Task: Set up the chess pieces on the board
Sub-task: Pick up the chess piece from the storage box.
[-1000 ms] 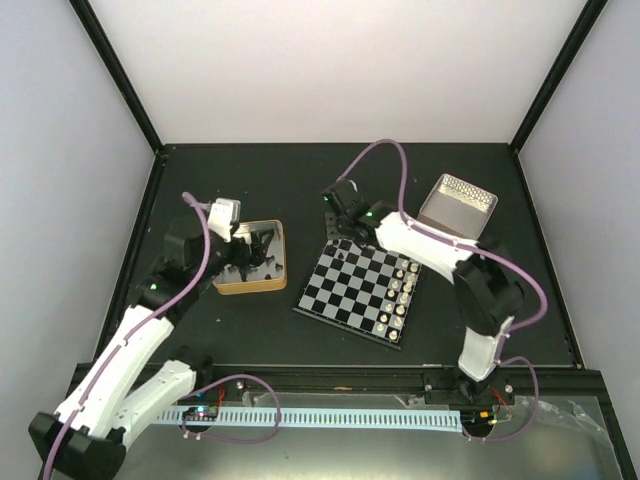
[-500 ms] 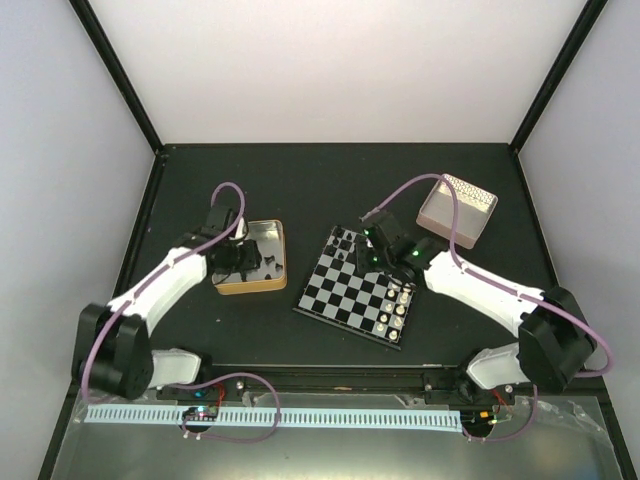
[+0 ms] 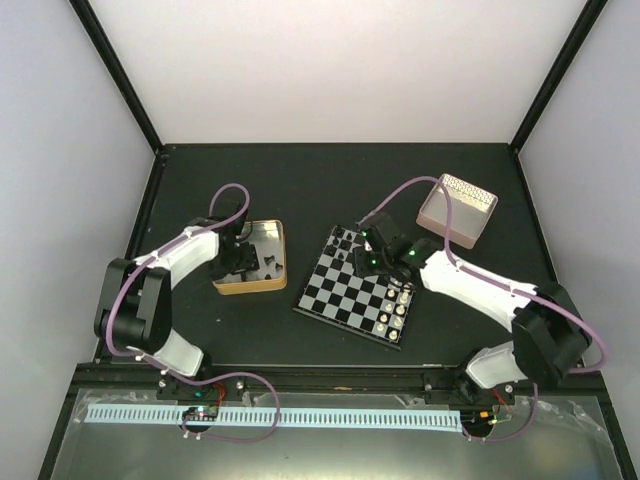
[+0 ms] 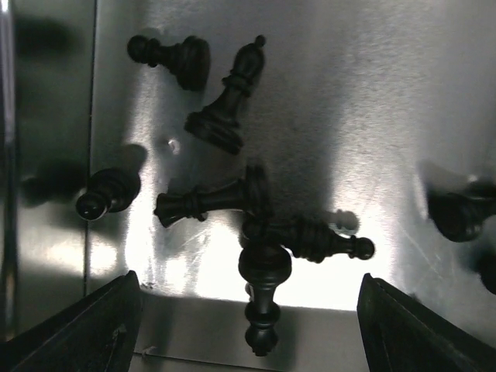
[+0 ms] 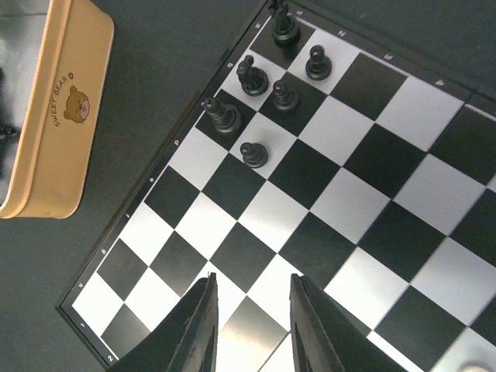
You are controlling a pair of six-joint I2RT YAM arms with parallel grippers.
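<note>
- Where the overhead camera looks down on the dark desk, the chessboard lies near the middle, turned at an angle. A gold-rimmed tin sits to its left and a pink box lies well apart at the far right.
- In the same view the left hand reaches down into the tin. The right hand hangs over the board's far-left corner, where a few black chess pieces stand. White pieces line the opposite edge of the board.
- From the left wrist, the left hand is spread wide, its fingers at the two lower corners with nothing pinched between them.
- On the shiny tin floor black pieces lie toppled. A pawn and a bishop lie at the top, and another pawn is off to the left.
- Three taller pieces touch in a cluster just ahead of the fingers, and two more lie at the right edge.
- From the right wrist, the right hand holds nothing; its fingers stand apart with board squares showing between them.
- Six black pieces stand upright in the board's far corner: three taller ones along the edge and three pawns one row in.
- The tin's yellow wall, printed "SWEET BEAR", lies beside the board, not touching it.
</note>
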